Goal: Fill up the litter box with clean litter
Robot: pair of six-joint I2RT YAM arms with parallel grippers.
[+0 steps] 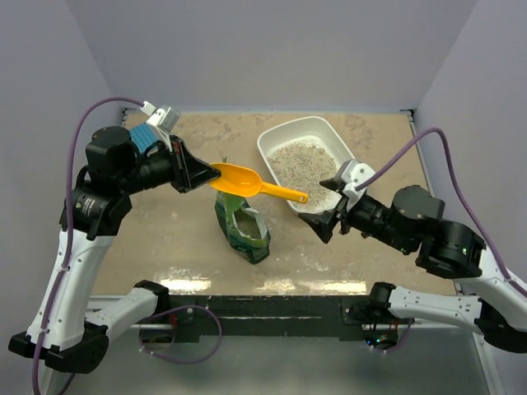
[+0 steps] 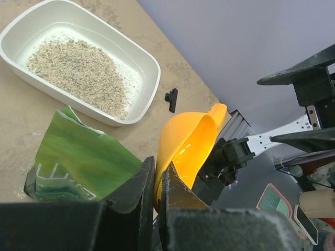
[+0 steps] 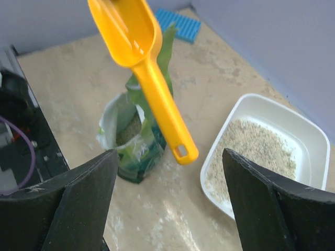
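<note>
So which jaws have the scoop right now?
The left jaws, shut on the scoop at its bowl end; the right jaws are open and empty, near its handle.

Colours across the mottled beige-and-cream table

The shallow white plastic litter box held pale beige-grey sandy litter flecked with darker specks. The glossy orange-yellow plastic scoop was one plain colour. The glossy green pouch bag carried darker green streaks, pale lettering and a white lining. The flat blue gridded mat showed a square grid. The left tool and right tool were black.
</note>
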